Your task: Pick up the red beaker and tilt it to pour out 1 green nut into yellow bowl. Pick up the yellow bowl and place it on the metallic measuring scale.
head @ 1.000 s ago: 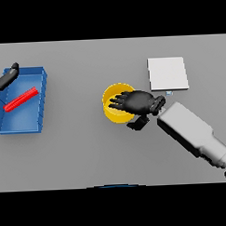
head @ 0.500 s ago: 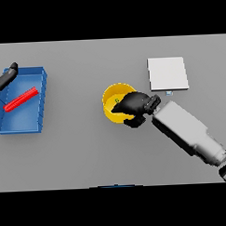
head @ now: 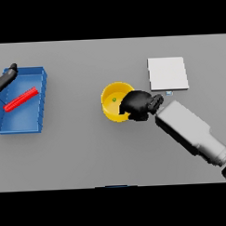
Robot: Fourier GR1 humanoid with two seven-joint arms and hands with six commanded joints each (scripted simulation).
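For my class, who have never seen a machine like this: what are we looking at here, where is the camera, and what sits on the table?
This is a humanoid robot seen from its own head, looking down at a grey table. Its right arm comes in from the lower right, and the dark right hand has its fingers curled over the rim of a yellow bowl. A small green nut lies inside the bowl. Beyond the hand sits a flat pale square, the scale. At the far left is a blue tray with a red beaker lying in it. The left hand shows at the tray's far corner, holding nothing.
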